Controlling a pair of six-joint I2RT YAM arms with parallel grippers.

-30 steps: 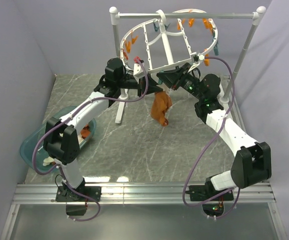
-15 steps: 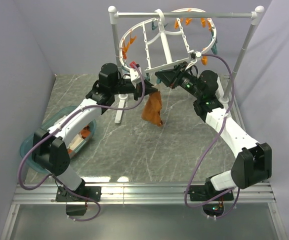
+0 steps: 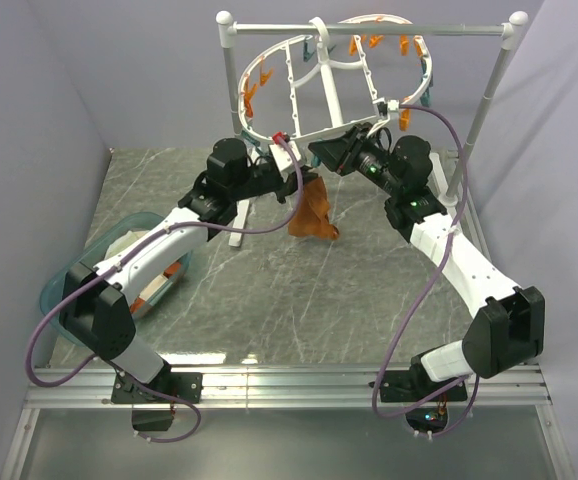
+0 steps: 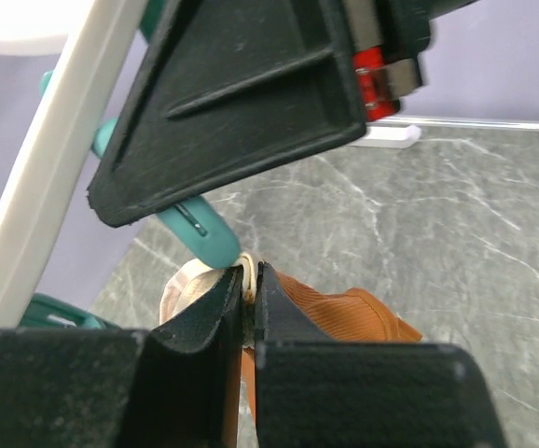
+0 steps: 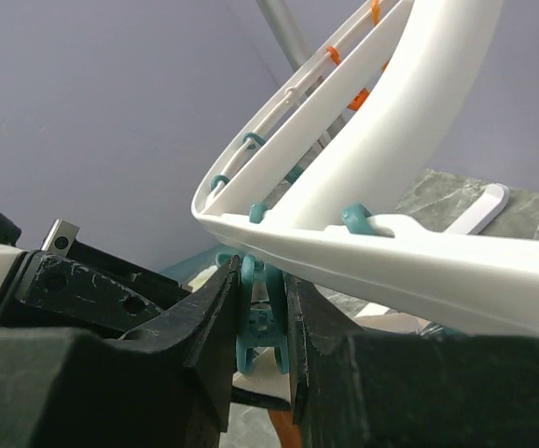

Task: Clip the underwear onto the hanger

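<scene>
My left gripper (image 4: 249, 280) is pinched tight on the cream waistband of the underwear (image 3: 312, 212), which hangs down from my fingertips above the table's (image 3: 269, 290) far middle, just under the near rim of the hanger (image 5: 437, 271). My right gripper (image 5: 262, 289), close on the right, is squeezed narrow around a teal clothespin (image 5: 258, 327) dangling from that rim, right beside the waistband I hold.

At the counter's (image 3: 269, 300) back the hanger (image 3: 314, 133) hung on the pole stand (image 3: 369, 31), the underwear (image 3: 311, 213) under its near rim by a clothespin (image 5: 261, 322), a tub (image 3: 64, 278) to my left.
</scene>
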